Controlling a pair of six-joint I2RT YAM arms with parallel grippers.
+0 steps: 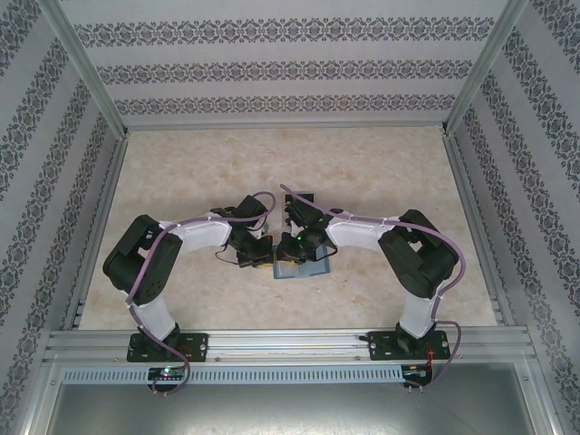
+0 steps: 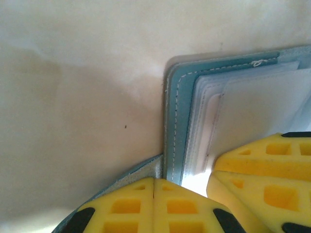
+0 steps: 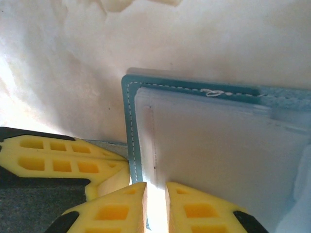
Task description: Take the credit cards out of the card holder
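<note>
The teal-blue card holder (image 1: 304, 269) lies open on the table between both grippers. Its stitched teal edge (image 2: 175, 121) frames a stack of pale whitish layers (image 2: 252, 111), cards or clear sleeves; I cannot tell them apart. No black card shows. My left gripper (image 2: 153, 199) is shut, with the holder's lower cover flap (image 2: 146, 170) running in between its yellow fingers. My right gripper (image 3: 155, 206) sits at the left edge of the pale stack (image 3: 218, 145), jaws a narrow gap apart with bright pale surface showing between them. Its fingers (image 2: 262, 165) also show in the left wrist view.
The beige marbled tabletop (image 1: 272, 163) stretches free behind the arms. Patterned walls (image 1: 54, 181) close in the left, right and back. An aluminium rail (image 1: 290, 340) runs along the near edge by the arm bases.
</note>
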